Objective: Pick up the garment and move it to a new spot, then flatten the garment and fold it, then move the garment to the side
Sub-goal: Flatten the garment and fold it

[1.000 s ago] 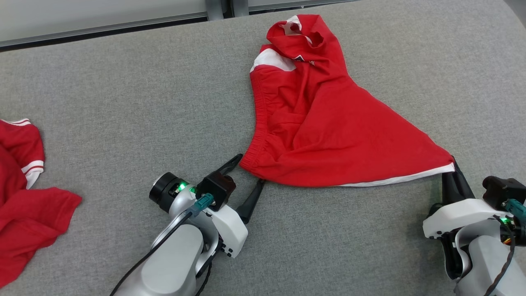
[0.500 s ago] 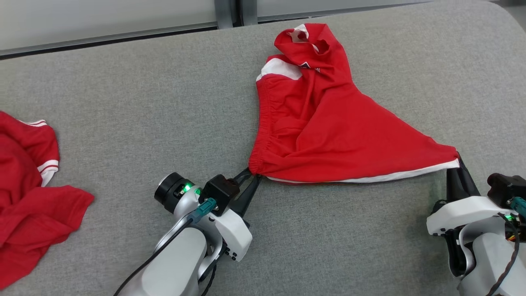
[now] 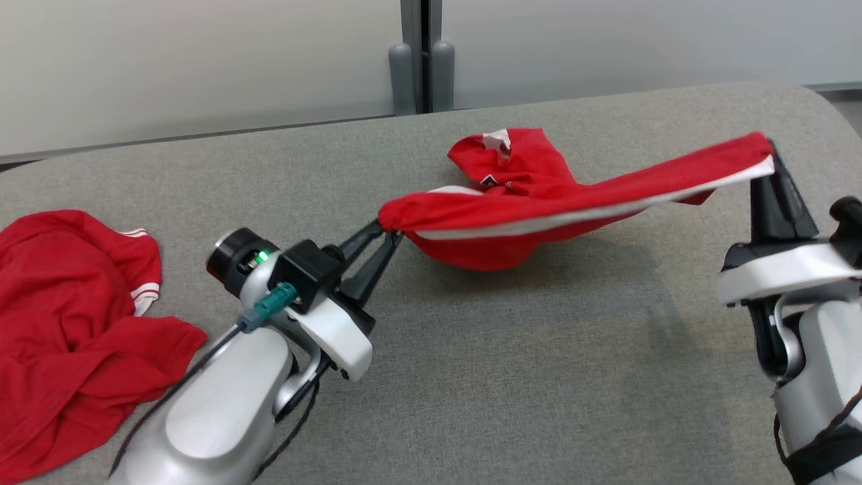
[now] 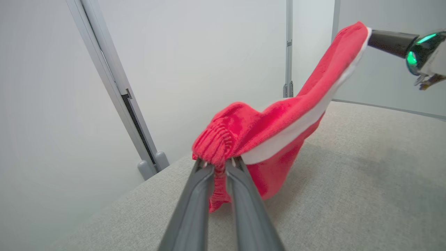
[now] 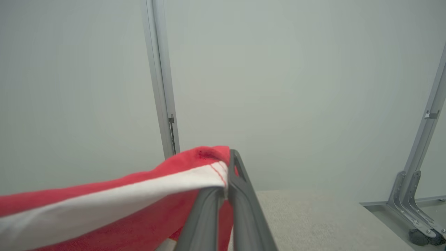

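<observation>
Grey woven cloth covers the table (image 3: 539,377), and the red jersey garment with white trim (image 3: 539,209) hangs stretched above it between my hands, its far bunched end seemingly resting on the surface. I judge both ends should rise together, evenly taut, so nothing drags. My left gripper (image 3: 389,236) pinches nearly closed on the gathered waistband corner; my right gripper (image 3: 770,151) clamps fully on the white-edged hem. A crumpled red cloth heap (image 3: 74,323) lies well apart, leftward.

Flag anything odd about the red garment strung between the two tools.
The red-and-white fabric garment hangs unevenly: the right tool holds its white-edged corner high, the left tool pinches the gathered waistband lower, and the far part lies twisted and bunched on the grey padded table. Nothing looks torn.
</observation>
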Robot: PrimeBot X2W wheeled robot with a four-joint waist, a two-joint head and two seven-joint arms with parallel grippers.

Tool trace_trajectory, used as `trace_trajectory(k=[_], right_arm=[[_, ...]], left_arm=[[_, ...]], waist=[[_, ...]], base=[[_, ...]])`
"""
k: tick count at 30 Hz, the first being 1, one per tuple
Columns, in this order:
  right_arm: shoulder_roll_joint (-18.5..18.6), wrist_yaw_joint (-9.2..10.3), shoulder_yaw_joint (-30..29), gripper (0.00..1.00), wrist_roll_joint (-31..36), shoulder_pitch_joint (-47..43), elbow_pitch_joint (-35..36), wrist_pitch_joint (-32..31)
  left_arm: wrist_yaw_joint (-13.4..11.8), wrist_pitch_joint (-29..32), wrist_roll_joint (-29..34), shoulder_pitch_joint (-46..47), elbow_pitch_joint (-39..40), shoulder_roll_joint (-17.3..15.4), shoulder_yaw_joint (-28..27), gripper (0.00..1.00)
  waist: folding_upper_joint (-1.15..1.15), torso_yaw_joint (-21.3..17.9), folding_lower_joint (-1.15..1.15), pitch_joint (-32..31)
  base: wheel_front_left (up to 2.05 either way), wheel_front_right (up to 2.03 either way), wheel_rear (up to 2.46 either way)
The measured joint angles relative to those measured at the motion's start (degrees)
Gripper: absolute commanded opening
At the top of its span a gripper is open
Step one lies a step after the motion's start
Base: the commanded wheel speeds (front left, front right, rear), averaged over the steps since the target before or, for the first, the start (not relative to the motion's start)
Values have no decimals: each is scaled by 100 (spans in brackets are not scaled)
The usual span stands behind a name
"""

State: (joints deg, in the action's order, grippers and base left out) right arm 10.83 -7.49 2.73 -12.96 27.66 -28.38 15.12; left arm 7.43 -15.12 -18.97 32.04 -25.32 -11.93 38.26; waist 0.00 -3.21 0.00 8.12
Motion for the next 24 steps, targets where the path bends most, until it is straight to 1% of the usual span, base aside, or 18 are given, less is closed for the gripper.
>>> trace_trajectory(k=[2,5,11,13,17,21,24], right_arm=[[65,0,11,0,69,192,152,0],[109,0,-25,0,189,461,379,-16],[31,0,-216,0,485,678,1010,-327],[-37,0,-318,0,605,679,1292,-481],[-225,0,-459,0,858,612,1897,-851],[-383,0,-699,0,1162,438,2441,-1123],[-482,0,-722,0,1318,303,2609,-1268]], left_arm=[[0,9,-136,187,114,-162,9,0],[0,210,-278,523,368,-349,-5,0],[-4,899,-534,1045,1047,-612,-181,0],[-85,1106,-594,1196,1338,-675,-288,0],[-352,1492,-624,1315,1881,-826,-478,0],[-693,1639,-628,1315,2286,-913,-679,0],[-804,1745,-634,1237,2365,-953,-700,0]], waist=[[0,32,0,-148],[0,83,0,-369],[0,176,0,-805],[0,203,0,-917],[0,235,0,-1043],[0,242,0,-1057],[0,236,0,-1029]], base=[[0,0,0],[0,0,0],[0,0,0],[0,0,0],[0,0,0],[0,0,0],[0,0,0]])
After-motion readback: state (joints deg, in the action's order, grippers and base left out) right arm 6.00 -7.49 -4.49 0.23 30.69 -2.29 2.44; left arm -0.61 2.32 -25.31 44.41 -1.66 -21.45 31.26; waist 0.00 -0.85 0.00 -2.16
